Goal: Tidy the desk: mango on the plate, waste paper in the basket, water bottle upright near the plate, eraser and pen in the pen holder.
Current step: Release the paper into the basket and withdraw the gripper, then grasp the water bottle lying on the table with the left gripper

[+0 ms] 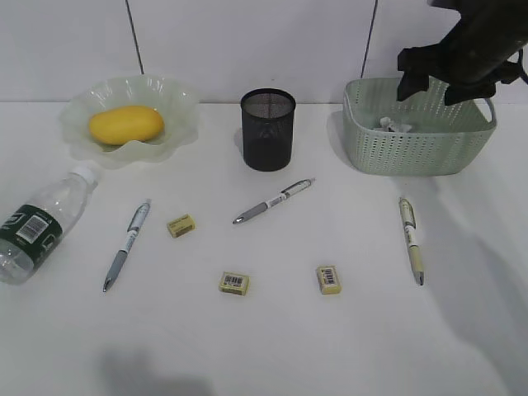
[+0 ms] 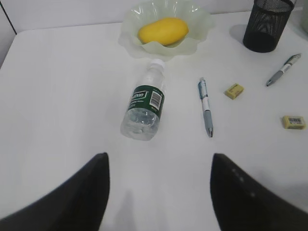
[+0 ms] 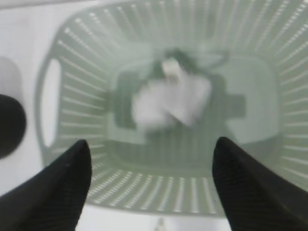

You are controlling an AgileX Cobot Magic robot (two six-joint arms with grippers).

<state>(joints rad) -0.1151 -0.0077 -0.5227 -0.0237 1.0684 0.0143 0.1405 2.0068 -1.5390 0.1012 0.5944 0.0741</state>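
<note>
Exterior view, left gripper (image 2: pixel 159 192): jaws spread, empty; water bottle (image 2: pixel 144 107) lies on its side straight ahead, plate (image 2: pixel 192 45) with mango (image 2: pixel 162 30) beyond.
Right gripper (image 3: pixel 151 185): jaws wide, empty; waste paper (image 3: pixel 168 98) directly below, inside basket (image 3: pixel 183 192).
Risk: bottle likely rolls if nudged off-centre.
Room: basket rim close below right fingers; lifting straight up looks clear.
</note>
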